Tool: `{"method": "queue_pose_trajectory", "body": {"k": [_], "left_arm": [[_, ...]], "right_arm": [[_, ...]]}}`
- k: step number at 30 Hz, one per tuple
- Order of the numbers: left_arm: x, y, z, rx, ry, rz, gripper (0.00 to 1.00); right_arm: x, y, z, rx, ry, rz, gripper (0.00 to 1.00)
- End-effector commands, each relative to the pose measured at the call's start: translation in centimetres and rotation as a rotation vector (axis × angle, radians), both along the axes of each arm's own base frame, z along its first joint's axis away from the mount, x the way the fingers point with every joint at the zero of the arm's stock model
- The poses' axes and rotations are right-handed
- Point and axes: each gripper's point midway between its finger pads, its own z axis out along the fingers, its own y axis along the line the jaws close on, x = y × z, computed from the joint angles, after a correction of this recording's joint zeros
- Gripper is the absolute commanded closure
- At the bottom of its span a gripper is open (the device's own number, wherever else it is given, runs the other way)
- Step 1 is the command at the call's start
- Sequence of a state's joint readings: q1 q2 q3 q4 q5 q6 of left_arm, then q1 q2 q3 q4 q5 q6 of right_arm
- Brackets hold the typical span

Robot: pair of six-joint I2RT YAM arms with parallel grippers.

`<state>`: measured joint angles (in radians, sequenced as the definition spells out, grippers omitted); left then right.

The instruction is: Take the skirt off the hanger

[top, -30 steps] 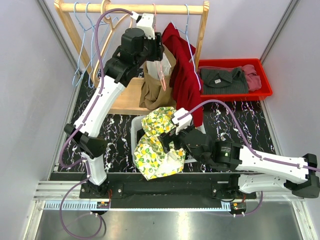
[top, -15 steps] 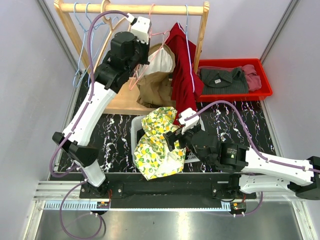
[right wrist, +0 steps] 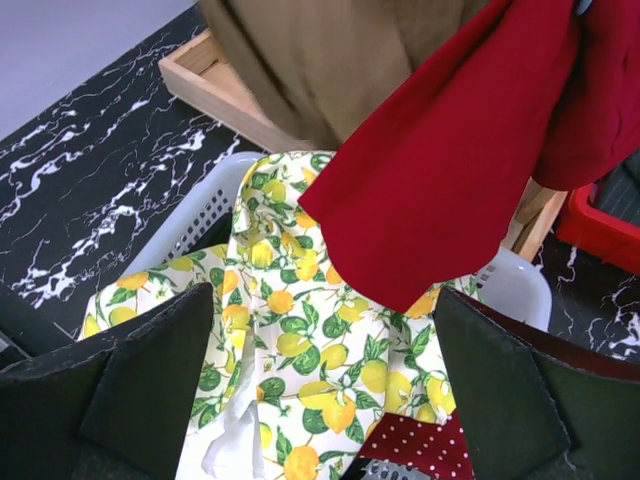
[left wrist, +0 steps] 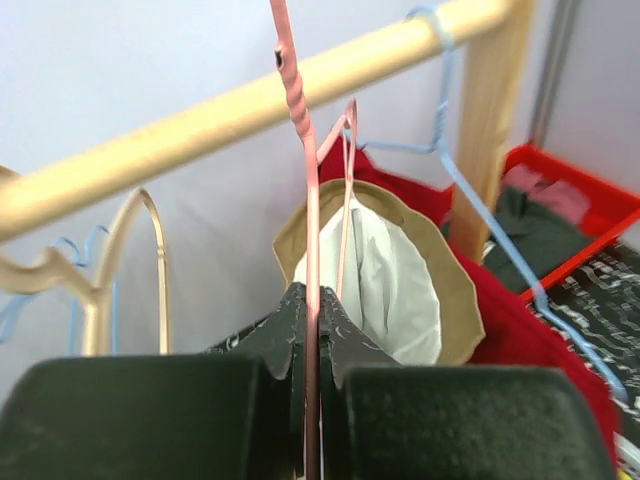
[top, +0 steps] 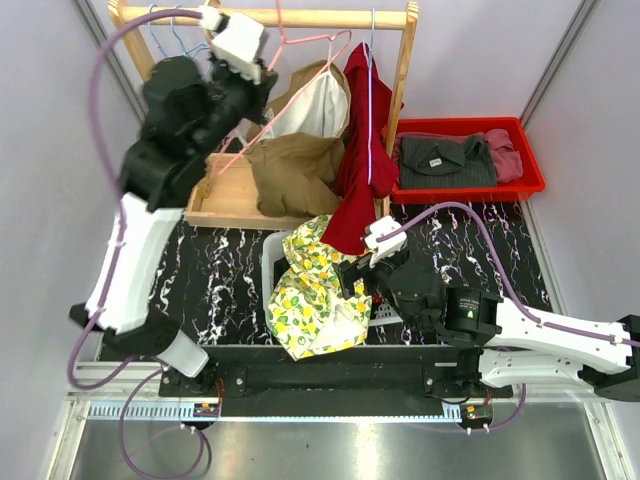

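Two grippers differ: the left gripper (left wrist: pixel 312 310) is clamped tight on the pink hanger (left wrist: pixel 311 220), and the tan skirt (top: pixel 300 165) hangs on it below the wooden rail (top: pixel 320 17). The right gripper (right wrist: pixel 325 370) gapes wide, empty, above the lemon-print cloth (top: pixel 305 300).

The skirt (top: pixel 296 160) is tan with a white lining. Its waist gapes open at the top and its lower part bunches in folds above the rack's wooden base. It hangs on 1 pink wire hanger (left wrist: pixel 311 240), which is tilted. The hanger's twisted neck rises past the rail, and its hook is out of sight.
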<state>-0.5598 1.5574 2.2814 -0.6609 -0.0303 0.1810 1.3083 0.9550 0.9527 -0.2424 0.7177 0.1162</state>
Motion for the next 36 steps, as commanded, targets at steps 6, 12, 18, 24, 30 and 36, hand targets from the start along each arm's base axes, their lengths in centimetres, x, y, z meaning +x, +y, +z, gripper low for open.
{"method": "queue_pose_trajectory", "body": {"k": [6,12,18,24,30,36], "left_arm": [[-18.0,7.4,15.3,-0.182,-0.481,-0.176,1.0],[-24.1,9.4,16.7,-0.225,-0.552,-0.263,1.0],[-25.1,9.2,16.5,-0.234,-0.541,-0.304,1.0],[-26.3,7.9,15.6,-0.194,-0.524,-0.406,1.0],[-26.1,6.7,12.9,-0.134,-0.447,-0.459,1.0],[-25.3,5.5,9.4,-0.084,-0.334,-0.506,1.0]], "right_arm": [[0.5,-1.3,8.5,0.152,-0.13,-0.038,0.0],[-0.4,-4.4,16.4,0.253,-0.264,-0.004,0.0],[-2.1,-5.3,20.3,0.353,-0.291,0.094,0.0],[-2.9,-4.8,20.9,0.353,-0.292,0.152,0.0],[-4.2,-3.9,22.4,0.39,-0.303,0.247,0.0],[-3.9,-2.7,22.7,0.348,-0.329,0.255,0.0]]}}
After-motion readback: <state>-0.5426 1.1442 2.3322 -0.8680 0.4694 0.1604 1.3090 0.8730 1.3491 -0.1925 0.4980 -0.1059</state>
